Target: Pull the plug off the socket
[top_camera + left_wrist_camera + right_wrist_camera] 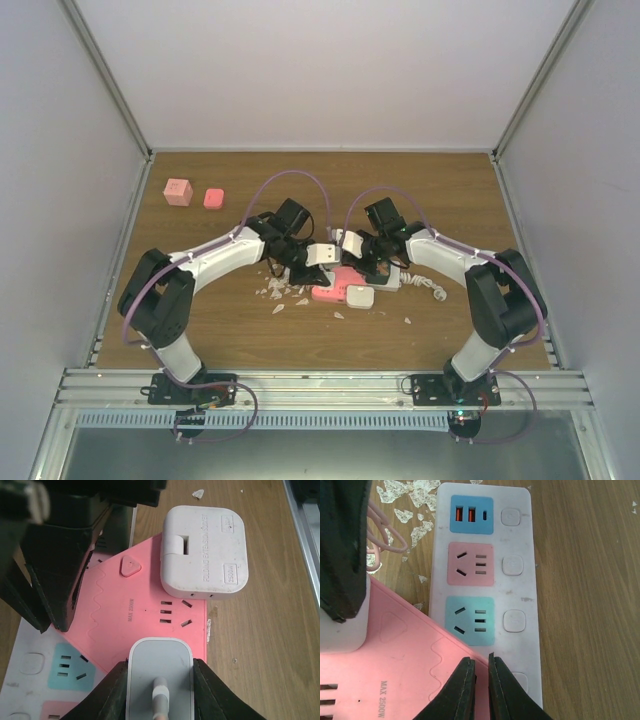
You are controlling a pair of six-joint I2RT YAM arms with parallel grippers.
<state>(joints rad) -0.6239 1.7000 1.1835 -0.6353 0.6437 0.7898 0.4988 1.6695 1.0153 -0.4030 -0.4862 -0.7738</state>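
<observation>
we count two arms meeting over the middle of the table, and two sockets lying there: a long white strip, partly covered by a flat pink one that rests across it at an angle. in the right wrist view we count three coloured faces on the white strip: one blue with two orange ports and a small slot, one pink, one teal. beside them run four rounded buttons, the fourth half hidden by the fingers. a short curled white cord trails from the white strip's right end.

the left gripper pinches one white plug, one finger on each side, with the plug's lead running out towards the camera. the plug stands at the edge of the pink socket; we cannot tell whether its prongs are seated.

the right gripper has its two fingers closed on the edge of the pink socket, the tips down where that edge crosses the white strip.

one white square folding unit sits on the pink socket's far corner. we count two pink blocks near each other at the far left of the table, well apart from the sockets. many white flakes are scattered around the sockets.
</observation>
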